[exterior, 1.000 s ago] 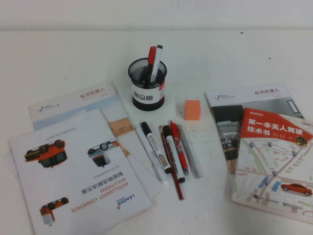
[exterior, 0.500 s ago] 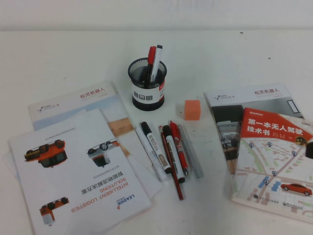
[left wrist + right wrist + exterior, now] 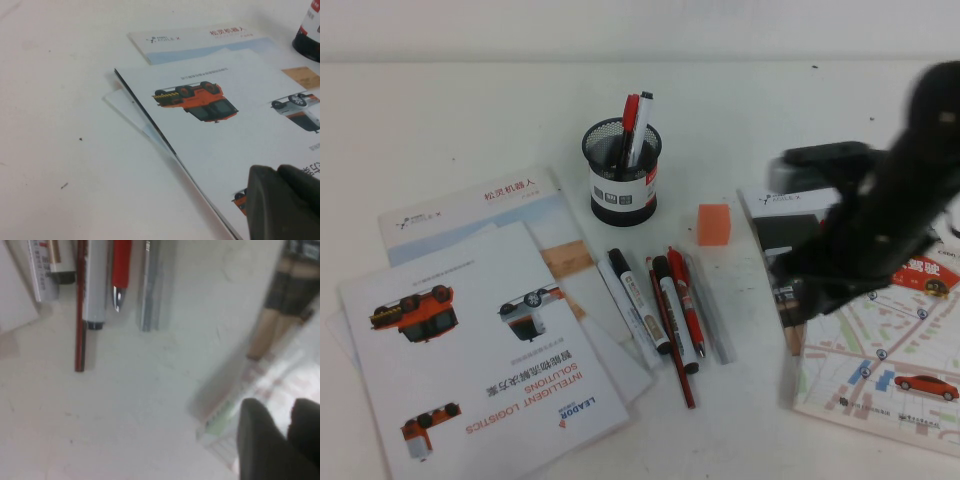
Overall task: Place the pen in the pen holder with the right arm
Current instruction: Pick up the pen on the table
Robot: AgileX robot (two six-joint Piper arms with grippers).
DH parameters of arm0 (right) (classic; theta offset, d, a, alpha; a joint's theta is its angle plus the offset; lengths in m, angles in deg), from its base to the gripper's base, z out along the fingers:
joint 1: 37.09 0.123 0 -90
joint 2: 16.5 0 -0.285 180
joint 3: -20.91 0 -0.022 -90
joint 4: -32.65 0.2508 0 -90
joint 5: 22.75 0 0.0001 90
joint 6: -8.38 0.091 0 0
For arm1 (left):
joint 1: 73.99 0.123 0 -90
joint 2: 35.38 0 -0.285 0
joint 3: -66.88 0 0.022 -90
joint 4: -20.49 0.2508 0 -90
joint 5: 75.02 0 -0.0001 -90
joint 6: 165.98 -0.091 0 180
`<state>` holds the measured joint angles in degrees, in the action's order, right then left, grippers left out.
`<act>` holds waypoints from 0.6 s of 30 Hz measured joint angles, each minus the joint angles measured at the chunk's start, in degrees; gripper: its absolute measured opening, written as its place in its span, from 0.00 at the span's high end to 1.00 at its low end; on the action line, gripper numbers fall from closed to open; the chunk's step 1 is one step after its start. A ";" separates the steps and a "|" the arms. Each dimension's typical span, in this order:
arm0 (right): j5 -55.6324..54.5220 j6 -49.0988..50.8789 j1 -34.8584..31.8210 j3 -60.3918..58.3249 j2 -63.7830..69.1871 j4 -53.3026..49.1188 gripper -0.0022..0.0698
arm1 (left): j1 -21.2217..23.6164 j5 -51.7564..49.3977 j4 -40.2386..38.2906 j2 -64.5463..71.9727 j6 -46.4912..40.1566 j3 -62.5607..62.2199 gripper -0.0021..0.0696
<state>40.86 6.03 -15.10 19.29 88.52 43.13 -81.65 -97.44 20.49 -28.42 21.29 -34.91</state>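
Note:
The silver-grey pen (image 3: 708,312) lies on the table at the right edge of a row of markers and red pens; it also shows in the right wrist view (image 3: 149,285). The black mesh pen holder (image 3: 622,175) stands behind the row, with a red pen and a marker in it; its base shows in the left wrist view (image 3: 309,35). My right gripper (image 3: 798,300) (image 3: 277,407) is blurred over the left edge of the books, to the right of the pen, partly open and empty. My left gripper (image 3: 277,172) is shut and empty in front of the brochures.
Two white black-capped markers (image 3: 672,310), a red pen (image 3: 686,300) and a dark red pencil (image 3: 672,345) lie beside the pen. An orange block (image 3: 714,224) sits behind them. Brochures (image 3: 480,340) cover the left, and books (image 3: 880,370) lie on the right.
My right arm has swept in from the right edge over the books towards the pens. The things on the table have not moved.

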 joint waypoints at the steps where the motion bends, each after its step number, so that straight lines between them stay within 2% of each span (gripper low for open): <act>1: 1.08 0.56 1.15 1.92 2.07 -1.07 0.80 | 0.00 0.00 0.00 0.00 0.00 0.00 0.97; 5: 2.85 2.35 6.08 10.97 8.50 -4.97 0.55 | 0.00 0.00 0.00 0.00 0.00 0.00 0.97; 7: 3.14 3.30 7.85 14.72 11.12 -5.98 0.49 | 0.00 0.00 0.00 0.00 0.00 0.00 0.97; 9: 4.06 3.81 9.26 18.67 14.04 -6.36 0.46 | 0.00 0.00 0.00 0.00 0.00 0.00 0.97; 18: 6.00 4.11 11.44 29.48 24.86 -6.81 0.46 | 0.00 0.00 0.00 0.00 0.00 0.00 0.97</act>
<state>46.86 10.14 -3.65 48.77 113.38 36.33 -81.65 -97.44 20.49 -28.42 21.29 -34.91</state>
